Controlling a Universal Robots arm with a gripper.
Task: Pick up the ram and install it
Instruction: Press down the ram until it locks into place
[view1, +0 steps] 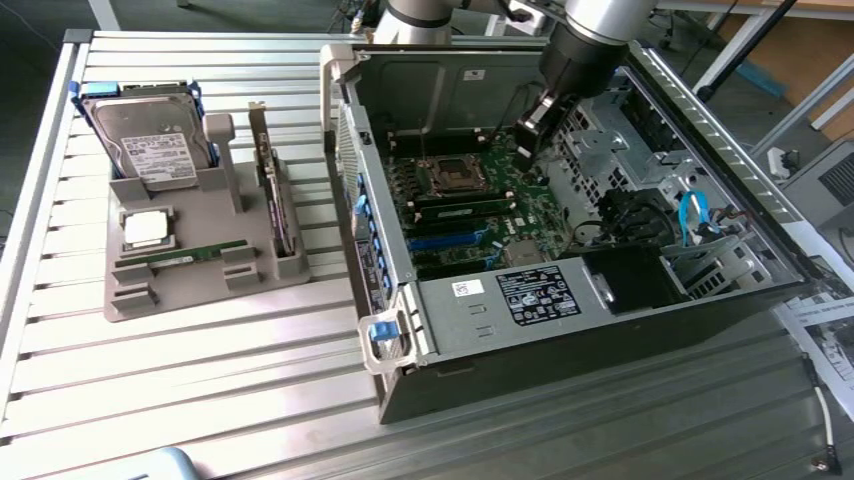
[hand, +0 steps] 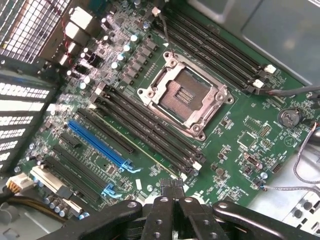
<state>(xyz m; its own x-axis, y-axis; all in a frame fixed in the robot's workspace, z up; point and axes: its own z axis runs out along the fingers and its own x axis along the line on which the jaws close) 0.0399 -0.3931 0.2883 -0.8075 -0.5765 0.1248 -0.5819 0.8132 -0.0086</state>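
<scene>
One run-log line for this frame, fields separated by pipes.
gripper: shut | position: inside computer case, over motherboard by memory slots | ram: one stick lying in grey tray

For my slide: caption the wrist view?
Shut gripper above the motherboard, near the empty CPU socket.

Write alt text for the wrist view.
A shut gripper hovers over a green motherboard inside an open computer case, above black memory slots. The metal processor socket stands empty beyond them.
</scene>
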